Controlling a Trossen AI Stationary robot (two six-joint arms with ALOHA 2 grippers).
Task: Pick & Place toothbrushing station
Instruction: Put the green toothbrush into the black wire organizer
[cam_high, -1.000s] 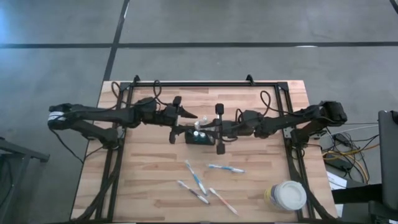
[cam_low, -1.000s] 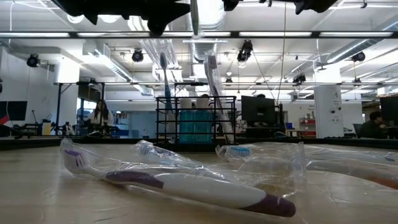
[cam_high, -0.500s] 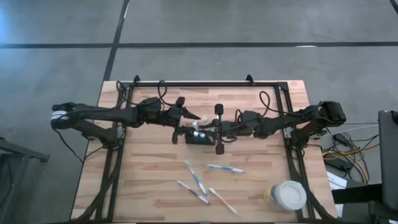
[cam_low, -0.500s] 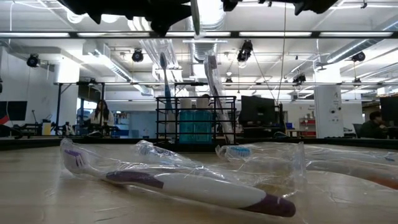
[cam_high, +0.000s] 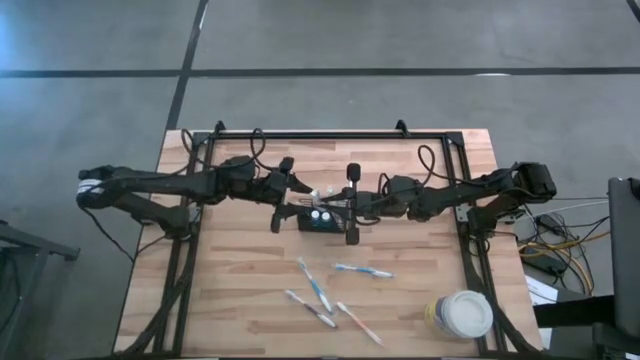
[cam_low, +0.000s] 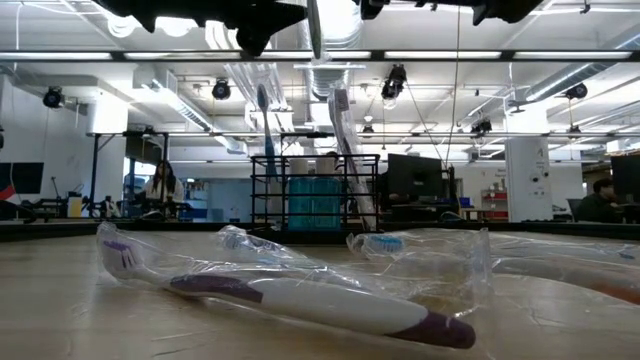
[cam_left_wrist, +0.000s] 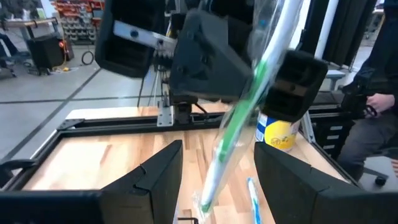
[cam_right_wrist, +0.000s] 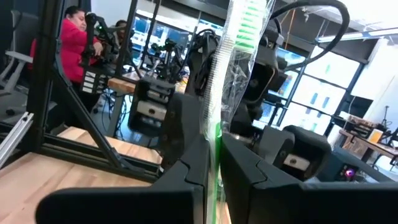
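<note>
on the wooden table (cam_high: 240, 290), my two arms meet over the black wire-mesh caddy (cam_high: 320, 220) at its middle. my right claw (cam_right_wrist: 212, 163) is clenched on a wrapped green toothbrush (cam_right_wrist: 231, 68) above the caddy; my left claw (cam_left_wrist: 216, 180) hangs spread beside that toothbrush. loose wrapped toothbrushes (cam_high: 330, 292) lie nearer the front edge.
</note>
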